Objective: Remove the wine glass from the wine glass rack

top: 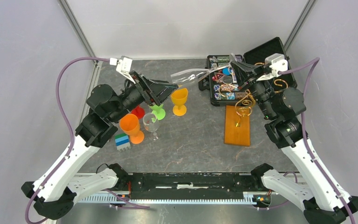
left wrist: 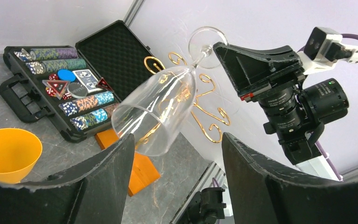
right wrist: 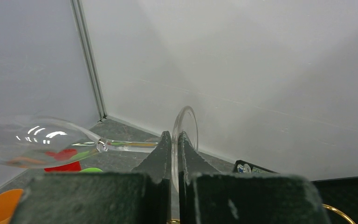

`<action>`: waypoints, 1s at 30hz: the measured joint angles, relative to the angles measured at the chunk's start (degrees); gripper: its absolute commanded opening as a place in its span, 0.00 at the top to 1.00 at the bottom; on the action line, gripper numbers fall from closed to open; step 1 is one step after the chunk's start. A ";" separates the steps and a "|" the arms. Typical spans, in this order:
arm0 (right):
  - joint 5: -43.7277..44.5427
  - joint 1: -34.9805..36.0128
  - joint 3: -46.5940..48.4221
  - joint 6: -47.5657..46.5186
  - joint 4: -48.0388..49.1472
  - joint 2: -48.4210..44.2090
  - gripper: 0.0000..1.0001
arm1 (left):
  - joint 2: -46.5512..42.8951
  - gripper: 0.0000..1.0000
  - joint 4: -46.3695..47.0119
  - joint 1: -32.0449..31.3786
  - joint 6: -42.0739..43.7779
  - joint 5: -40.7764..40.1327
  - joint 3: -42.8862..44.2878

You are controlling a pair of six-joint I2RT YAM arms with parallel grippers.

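A clear wine glass (top: 189,74) hangs sideways in the air, off the rack, with its bowl pointing left. My right gripper (top: 235,67) is shut on the glass's round foot (right wrist: 185,135); its fingertips (right wrist: 173,140) pinch the disc edge-on. The bowl (left wrist: 161,109) lies just ahead of my open left gripper (left wrist: 177,140), its rim close to the left finger; I cannot tell if they touch. In the top view the left gripper (top: 170,87) sits at the bowl's rim end. The gold wire rack (top: 244,105) stands on its orange-brown base (top: 237,125), with no glass on it.
A black case of poker chips and cards (top: 223,79) lies open behind the rack. Yellow (top: 179,100), green (top: 157,112), red (top: 137,112) and orange (top: 131,127) goblets, a small clear glass (top: 151,123) and a striped block (top: 122,141) stand below the left arm.
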 measured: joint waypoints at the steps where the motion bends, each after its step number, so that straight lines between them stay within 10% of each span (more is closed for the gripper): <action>1: -0.17 0.00 -0.02 0.15 0.00 0.00 1.00 | 0.22 0.30 -0.20 0.00 0.04 -0.13 0.00; 23: -3.54 -0.09 -3.93 5.73 4.15 0.92 1.00 | 3.21 0.98 1.11 0.00 -1.03 3.58 0.04; 30: -3.56 -0.13 -4.20 6.36 4.66 1.03 1.00 | 2.82 0.98 2.27 -0.15 -1.55 4.74 0.52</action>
